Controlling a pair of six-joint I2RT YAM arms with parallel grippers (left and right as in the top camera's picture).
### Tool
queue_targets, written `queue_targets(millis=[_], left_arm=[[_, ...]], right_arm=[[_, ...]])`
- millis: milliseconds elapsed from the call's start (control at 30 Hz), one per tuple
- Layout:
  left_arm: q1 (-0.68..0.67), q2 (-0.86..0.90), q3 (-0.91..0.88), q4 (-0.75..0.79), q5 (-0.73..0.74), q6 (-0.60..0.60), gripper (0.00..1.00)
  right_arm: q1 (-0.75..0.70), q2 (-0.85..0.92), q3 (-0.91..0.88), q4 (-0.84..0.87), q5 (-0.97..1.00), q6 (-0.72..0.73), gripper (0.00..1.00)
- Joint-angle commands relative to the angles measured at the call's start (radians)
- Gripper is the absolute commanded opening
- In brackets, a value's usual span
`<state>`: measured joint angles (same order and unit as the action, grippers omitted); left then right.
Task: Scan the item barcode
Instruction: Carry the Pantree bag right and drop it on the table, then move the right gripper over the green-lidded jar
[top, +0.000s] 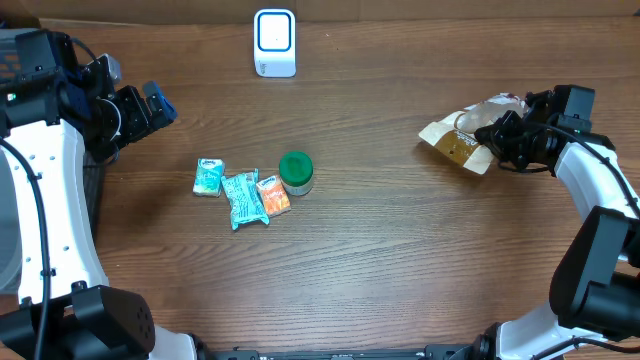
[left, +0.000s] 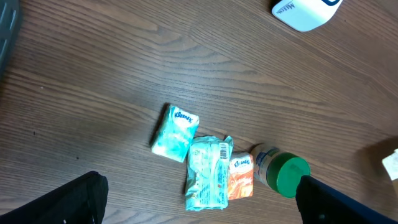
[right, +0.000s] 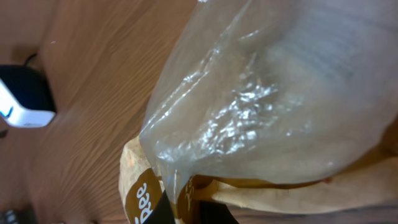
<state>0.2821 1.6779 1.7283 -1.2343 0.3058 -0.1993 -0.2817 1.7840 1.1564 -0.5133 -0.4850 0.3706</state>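
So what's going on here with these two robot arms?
The right arm has its jaws shut on a crinkly brown-and-clear bag over at the right. The left arm hovers at the left with jaws open, holding nothing. A white scanner sits at the far edge; a tissue pack, a teal packet, an orange packet and a green-lidded jar lie in the middle.

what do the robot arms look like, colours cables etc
Both arms match: smooth white shell links between chunky black joints, on black bases. A thin black cable runs along the white link of the left arm; the right arm has the same white links. The wrist ends and jaws are black, with a bluish part near the left wrist. No markings are readable.
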Motion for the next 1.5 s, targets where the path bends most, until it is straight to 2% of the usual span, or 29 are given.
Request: queue_targets(millis=[0, 67, 100, 167, 233, 400, 500, 633, 800, 867, 933, 1100, 1467], left_arm=[[-0.002, 0.003, 0.002, 0.001, -0.002, 0.013, 0.99], [-0.002, 0.003, 0.002, 0.001, -0.002, 0.013, 0.99], [-0.002, 0.003, 0.002, 0.001, -0.002, 0.013, 1.00], [-0.002, 0.003, 0.002, 0.001, -0.002, 0.013, 1.00], [-0.002, 0.003, 0.002, 0.001, -0.002, 0.013, 0.99], [-0.002, 0.003, 0.002, 0.001, -0.002, 0.013, 0.99], [-0.002, 0.003, 0.002, 0.001, -0.002, 0.013, 1.00], [-0.002, 0.003, 0.002, 0.001, -0.002, 0.013, 1.00], [-0.002, 0.003, 0.002, 0.001, -0.002, 0.013, 1.00], [-0.002, 0.003, 0.002, 0.000, -0.002, 0.013, 1.00], [-0.002, 0.003, 0.002, 0.001, -0.002, 0.013, 1.00], [-0.002, 0.003, 0.002, 0.001, -0.002, 0.013, 1.00], [-0.002, 0.003, 0.002, 0.001, -0.002, 0.013, 1.00]], right_arm=[[-0.004, -0.005, -0.006, -0.006, 0.079, 0.034, 0.04], [-0.004, -0.005, -0.006, -0.034, 0.113, 0.034, 0.05], [-0.004, -0.005, -0.006, -0.050, 0.130, 0.034, 0.11], [-0.004, -0.005, -0.006, -0.080, 0.153, 0.033, 0.34], [-0.004, -0.005, -0.006, -0.102, 0.156, 0.016, 0.44], [-0.004, -0.005, 0.001, -0.173, 0.155, -0.070, 0.60], [-0.004, -0.005, 0.037, -0.247, 0.151, -0.101, 0.65], [0.016, -0.013, 0.150, -0.401, 0.169, -0.180, 0.74], [0.069, -0.028, 0.324, -0.588, 0.227, -0.191, 0.81], [0.101, -0.028, 0.389, -0.648, 0.227, -0.190, 0.88], [0.136, -0.028, 0.427, -0.684, 0.227, -0.190, 1.00], [0.257, -0.026, 0.448, -0.686, 0.226, -0.194, 1.00], [0.559, -0.015, 0.447, -0.510, 0.222, -0.262, 1.00]])
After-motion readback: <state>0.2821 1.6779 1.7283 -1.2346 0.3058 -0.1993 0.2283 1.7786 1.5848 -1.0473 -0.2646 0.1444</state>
